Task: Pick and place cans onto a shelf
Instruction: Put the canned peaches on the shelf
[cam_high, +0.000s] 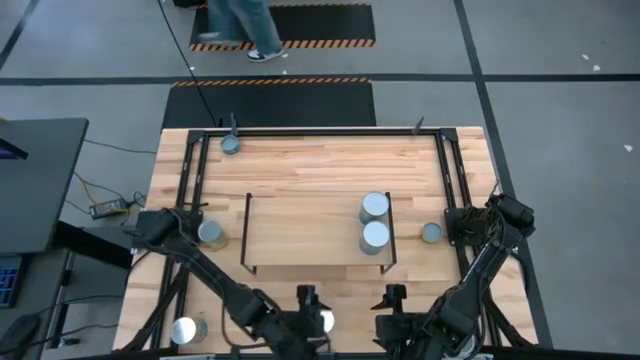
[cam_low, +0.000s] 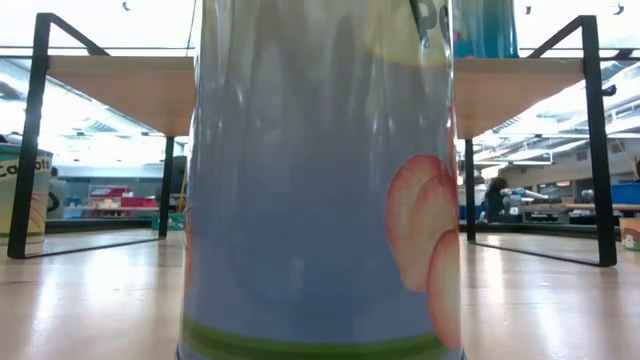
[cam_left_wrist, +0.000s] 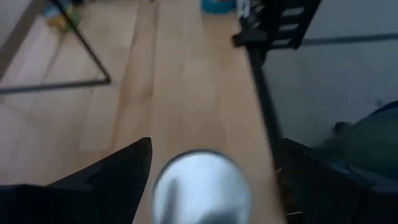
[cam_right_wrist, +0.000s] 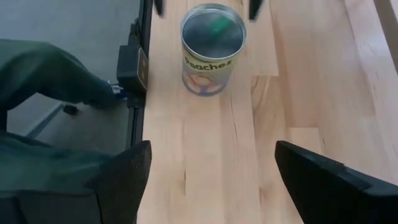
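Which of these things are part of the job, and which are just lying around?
Job: shelf, loose cans, two cans on the shelf, left claw, right claw.
Lying about: striped floor mat, black box with cable on the floor, person walking past.

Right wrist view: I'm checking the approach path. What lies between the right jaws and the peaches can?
Only bare tabletop lies between the open right gripper and the peaches can; the right wrist view shows that stretch clear.

Bright, even overhead light fills the scene, glare shines on the can tops (cam_high: 374, 205), and the left wrist view is heavily blurred (its can (cam_left_wrist: 200, 186) a smear).
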